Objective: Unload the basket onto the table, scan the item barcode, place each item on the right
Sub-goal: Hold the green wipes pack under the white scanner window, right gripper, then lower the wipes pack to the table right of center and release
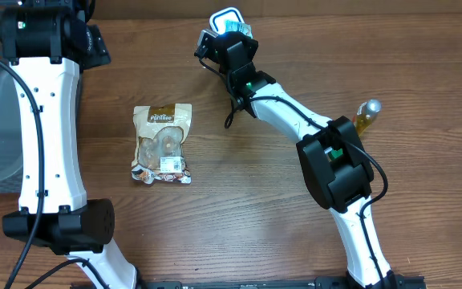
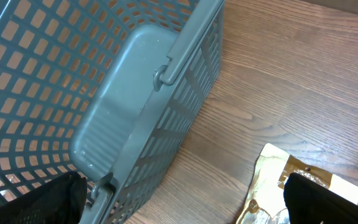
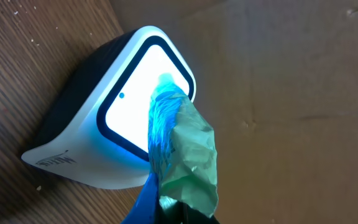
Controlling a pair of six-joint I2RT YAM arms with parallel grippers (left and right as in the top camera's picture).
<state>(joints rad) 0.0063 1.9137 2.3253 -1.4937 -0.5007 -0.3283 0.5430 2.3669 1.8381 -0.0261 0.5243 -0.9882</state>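
The grey plastic lattice basket (image 2: 135, 112) stands far left, the left gripper (image 2: 194, 202) spread wide and empty beside it; a tan snack pouch (image 1: 162, 144) lies mid-table; at far centre the right gripper (image 1: 229, 36) pinches a crinkled green-blue wrapper (image 3: 188, 149) before the glowing white-windowed scanner (image 3: 126, 93); scanning seems under way, not confirmed.

Bystanders on the wooden table (image 1: 239, 217)
We saw a grey mesh basket (image 2: 135, 124) at the table's left edge, a brown snack pouch (image 1: 162, 144) lying flat near the middle, and a small amber bottle (image 1: 366, 117) toward the right edge, well apart from the pouch.
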